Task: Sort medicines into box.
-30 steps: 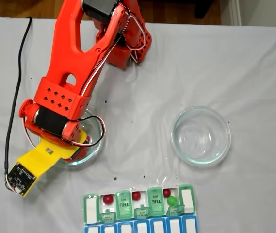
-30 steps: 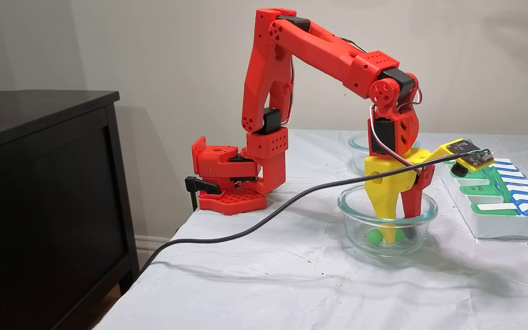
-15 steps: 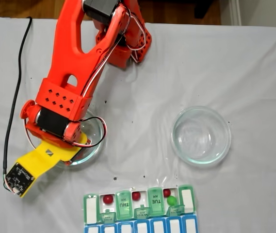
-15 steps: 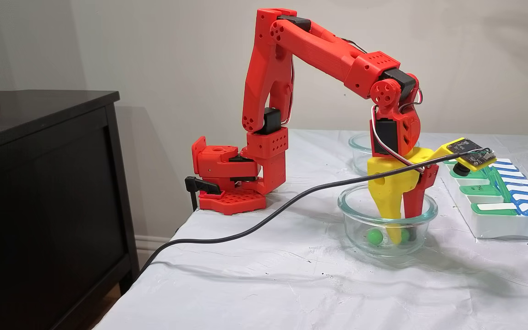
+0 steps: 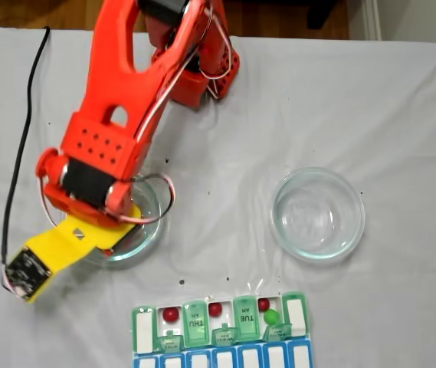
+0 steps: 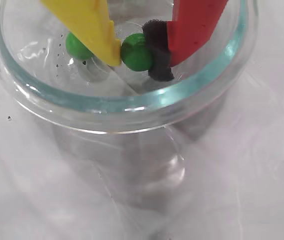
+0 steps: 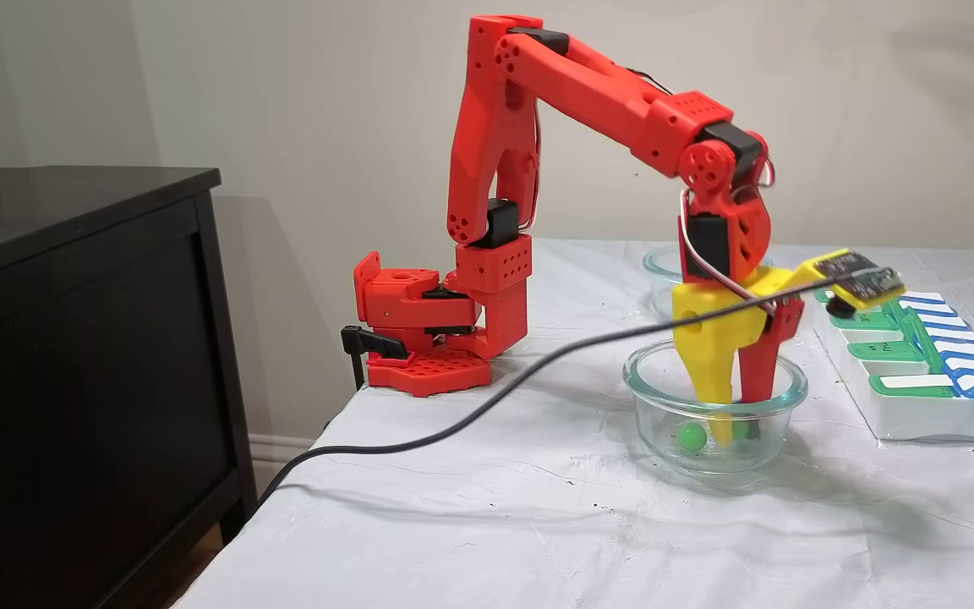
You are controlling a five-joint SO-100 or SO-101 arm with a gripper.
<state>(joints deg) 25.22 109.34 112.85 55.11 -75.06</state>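
Wrist view showed your gripper (image 6: pixel 138 52) closed on a green pill (image 6: pixel 137 52) low inside the dish (image 6: pixel 132 107), a second pill (image 6: pixel 77 46) just outside the yellow jaw, so you needed a straight, slow lift clear of the rim.
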